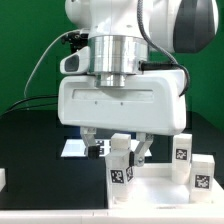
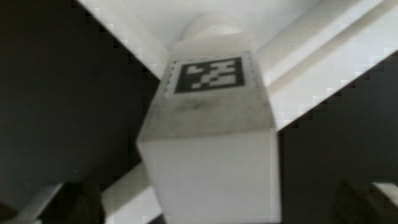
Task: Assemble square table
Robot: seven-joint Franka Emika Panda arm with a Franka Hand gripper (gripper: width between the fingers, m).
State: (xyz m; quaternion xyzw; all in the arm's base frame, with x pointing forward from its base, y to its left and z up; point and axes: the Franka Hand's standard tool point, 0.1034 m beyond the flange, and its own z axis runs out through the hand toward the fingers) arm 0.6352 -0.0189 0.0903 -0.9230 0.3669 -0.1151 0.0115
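A white leg (image 1: 120, 163) with a black-and-white tag stands upright at the corner of the square table slab (image 1: 160, 192) nearest the exterior view's left. My gripper (image 1: 120, 150) is open and straddles this leg, one finger on each side. In the wrist view the leg (image 2: 210, 120) fills the middle with its tag facing the camera. The dark fingers (image 2: 66, 203) stand apart from its sides, with a gap on each. The gripper (image 2: 214, 208) holds nothing. The slab's raised rim (image 2: 338, 60) shows behind the leg.
Two more tagged legs (image 1: 183, 150) (image 1: 203, 172) stand at the slab's side on the exterior view's right. The marker board (image 1: 74, 148) lies behind the gripper on the black table. A small white part (image 1: 3, 178) sits at the left edge.
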